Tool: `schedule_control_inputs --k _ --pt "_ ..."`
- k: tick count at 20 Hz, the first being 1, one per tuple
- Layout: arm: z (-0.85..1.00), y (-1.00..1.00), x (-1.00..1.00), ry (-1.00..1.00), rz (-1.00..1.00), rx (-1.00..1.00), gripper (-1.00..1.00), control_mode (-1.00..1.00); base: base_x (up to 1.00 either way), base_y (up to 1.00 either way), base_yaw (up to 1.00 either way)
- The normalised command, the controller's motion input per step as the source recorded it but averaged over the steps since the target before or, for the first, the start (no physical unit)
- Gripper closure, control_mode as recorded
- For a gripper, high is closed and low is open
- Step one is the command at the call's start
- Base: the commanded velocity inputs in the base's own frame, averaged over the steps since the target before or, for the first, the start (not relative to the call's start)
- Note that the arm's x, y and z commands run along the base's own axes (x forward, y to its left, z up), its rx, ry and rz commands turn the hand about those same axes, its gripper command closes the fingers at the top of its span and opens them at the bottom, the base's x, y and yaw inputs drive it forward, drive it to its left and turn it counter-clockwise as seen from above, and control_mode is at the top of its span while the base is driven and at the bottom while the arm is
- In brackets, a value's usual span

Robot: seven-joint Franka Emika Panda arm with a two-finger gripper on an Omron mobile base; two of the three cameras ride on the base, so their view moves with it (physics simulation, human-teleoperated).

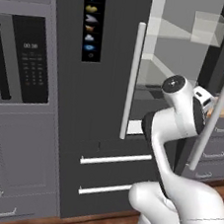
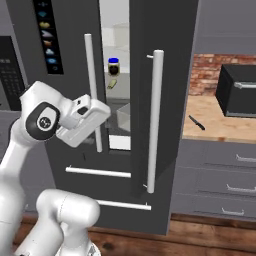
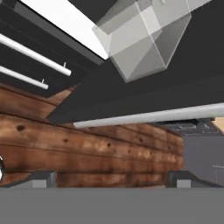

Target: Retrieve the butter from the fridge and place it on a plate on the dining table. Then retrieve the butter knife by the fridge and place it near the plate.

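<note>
Pale yellow-green butter (image 2: pixel 112 83) can be spotted through the gap of the partly opened fridge (image 2: pixel 165 60), lying on a white shelf just under a dark jar with a blue lid (image 2: pixel 113 66). Nothing is held by the gripper (image 3: pixel 111 177) yet; its fingertips are spread wide and nothing sits between them. It's parked at about mid-height by the door's long white handle (image 2: pixel 154 120). The stick is probably light, a bit soft and greasy, so a gentle pinch across its narrow sides near the middle seems best, or it could get squashed or slip. The butter knife (image 2: pixel 196 122) is lying on the wooden surface (image 2: pixel 220 125) right of the fridge, to be dealt with later.
</note>
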Motion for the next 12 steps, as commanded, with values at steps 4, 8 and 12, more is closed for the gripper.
schedule_control_inputs --k 4,8,12 --pt "0.00 0.33 0.58 0.05 0.09 -0.15 -1.00 -1.00 0.00 0.00 0.00" --pt "0.00 0.18 0.48 0.12 0.01 -0.13 -1.00 -1.00 0.00 0.00 0.00" --pt "-0.02 0.00 0.27 0.07 0.00 -0.05 -1.00 -1.00 0.00 0.00 0.00"
